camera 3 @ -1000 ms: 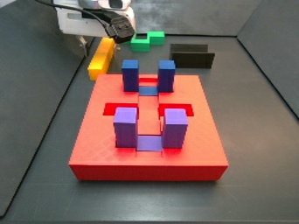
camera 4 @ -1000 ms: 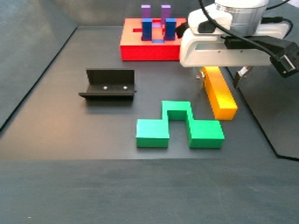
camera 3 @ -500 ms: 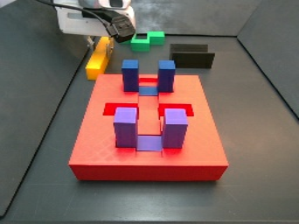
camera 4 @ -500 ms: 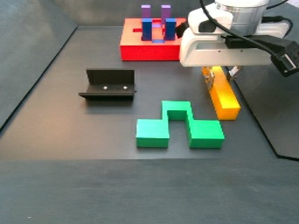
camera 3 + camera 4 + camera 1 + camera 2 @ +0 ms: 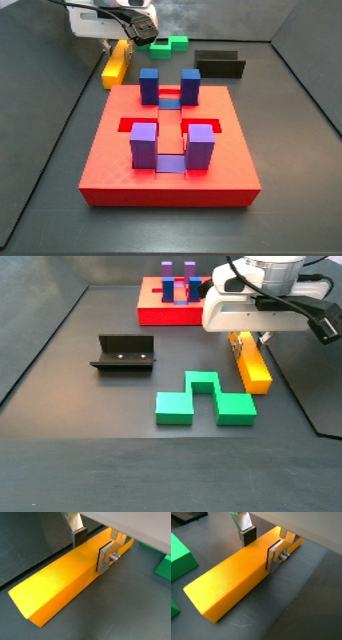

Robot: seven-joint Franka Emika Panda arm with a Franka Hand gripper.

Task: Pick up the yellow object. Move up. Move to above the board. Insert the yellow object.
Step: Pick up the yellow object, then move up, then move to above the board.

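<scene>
**Over the bar's middle, pickup just starting**

Astride the yellow object [image 5: 67,579], the pincer [image 5: 263,543] has one finger on each long side, pads at or very near the faces; whether it grips cannot be told. That bar seems to lie on the table [image 5: 107,416], beside the green block [image 5: 203,400] and close to the board's corner. Lifting, carrying and inserting all remain.

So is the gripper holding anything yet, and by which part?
The gripper straddles the yellow bar across its width near its middle, finger plates at both long sides; a firm clamp cannot be told.
</scene>
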